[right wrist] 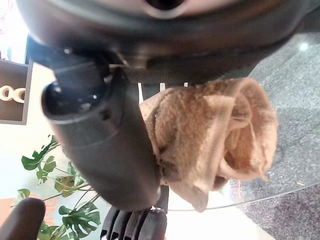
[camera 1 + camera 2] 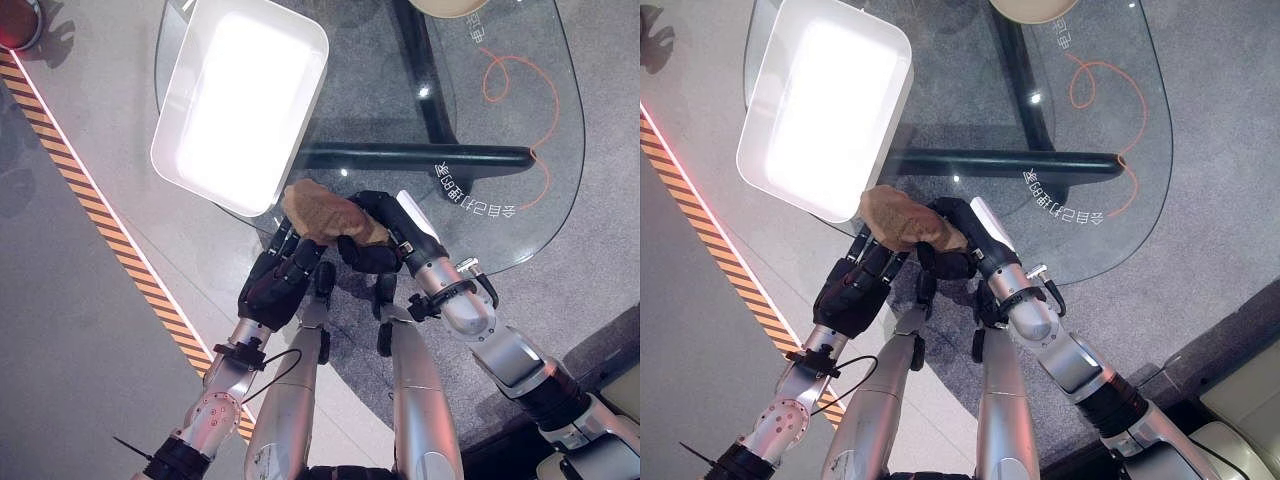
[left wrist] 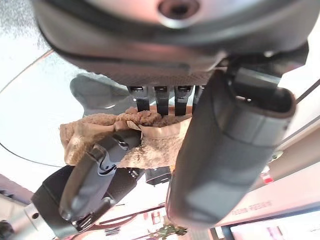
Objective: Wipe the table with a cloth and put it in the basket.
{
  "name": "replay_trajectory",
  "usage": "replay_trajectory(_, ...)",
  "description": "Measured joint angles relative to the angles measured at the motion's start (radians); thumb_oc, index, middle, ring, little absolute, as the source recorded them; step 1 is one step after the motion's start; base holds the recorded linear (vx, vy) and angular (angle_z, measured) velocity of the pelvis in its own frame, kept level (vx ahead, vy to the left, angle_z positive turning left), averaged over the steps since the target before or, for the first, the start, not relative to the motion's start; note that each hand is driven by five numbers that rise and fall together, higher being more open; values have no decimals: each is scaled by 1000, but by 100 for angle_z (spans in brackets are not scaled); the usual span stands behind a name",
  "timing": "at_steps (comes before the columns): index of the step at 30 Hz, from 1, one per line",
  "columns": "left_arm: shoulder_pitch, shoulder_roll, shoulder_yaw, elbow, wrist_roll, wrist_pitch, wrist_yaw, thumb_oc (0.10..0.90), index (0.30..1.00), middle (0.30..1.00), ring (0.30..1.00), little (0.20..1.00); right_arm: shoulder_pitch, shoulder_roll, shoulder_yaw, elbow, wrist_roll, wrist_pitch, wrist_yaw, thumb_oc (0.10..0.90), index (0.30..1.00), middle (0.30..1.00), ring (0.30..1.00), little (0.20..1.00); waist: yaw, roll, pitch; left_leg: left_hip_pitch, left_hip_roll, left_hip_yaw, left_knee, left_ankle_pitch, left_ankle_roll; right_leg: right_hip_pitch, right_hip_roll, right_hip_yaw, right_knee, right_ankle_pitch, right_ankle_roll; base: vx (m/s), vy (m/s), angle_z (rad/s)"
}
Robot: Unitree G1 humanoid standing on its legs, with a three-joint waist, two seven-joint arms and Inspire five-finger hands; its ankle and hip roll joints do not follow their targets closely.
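A crumpled brown cloth (image 2: 320,212) is held up over the near edge of the round glass table (image 2: 480,180). My right hand (image 2: 378,238) is curled round it from the right; in the right wrist view the cloth (image 1: 215,130) is pinched between the thumb (image 1: 110,140) and the fingers. From the near left my left hand (image 2: 278,282) reaches in with straight fingers, whose tips touch the cloth (image 3: 85,132) from below. The white basket (image 2: 170,110) stands on the table just beyond and left of the cloth.
A dark bar of the table's base (image 2: 420,155) shows through the glass. An orange line printed on the glass curls at the far right, and a tan round thing (image 2: 450,8) sits at the far edge. Black-and-orange floor tape (image 2: 100,230) runs along the left.
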Motion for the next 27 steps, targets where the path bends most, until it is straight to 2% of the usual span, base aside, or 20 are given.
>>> replay_trajectory(6, -16, -14, -5, 0, -5, -42, 9, 800, 900, 900, 900, 900, -47, 5, 11, 0, -90, 8, 5, 100, 300, 300, 300, 200, 1, 0, 0, -1, 0, -8, -5, 3, -5, 0, -1, -8, -1, -1, -1, -5, 2, 2)
replay_trajectory(9, -26, -30, -7, 0, -12, -46, 23, 800, 900, 900, 900, 900, -62, 5, 17, -1, -186, 9, 6, 100, 300, 300, 300, 200, 0, 0, 0, -1, -1, -16, -11, 6, -7, 0, -2, -16, -2, -2, -4, -6, 22, 6)
replay_trajectory(13, -25, -47, -21, 0, -57, -60, 23, 800, 900, 900, 900, 900, -77, 3, 19, -2, -243, 9, 29, 100, 300, 300, 300, 200, 1, 0, 0, -2, 0, -21, -15, 8, -7, 0, -2, -21, -4, -5, -6, -1, 12, 3)
replay_trajectory(21, -25, -50, -31, 0, -75, -92, 24, 800, 900, 900, 900, 900, -134, -8, 39, -4, -232, 44, 86, 100, 300, 300, 300, 200, 2, 0, 0, -2, 1, -23, -15, 8, -8, 0, -1, -24, -3, -7, -8, 0, 0, 0)
replay_trajectory(27, -25, -50, -36, 0, -75, -103, 25, 800, 900, 900, 900, 900, -154, -30, 40, -4, -159, 49, 117, 100, 300, 300, 300, 200, 5, 0, 0, -2, 0, -24, -15, 8, -8, 0, -1, -24, -2, -7, -8, 0, 0, 0)
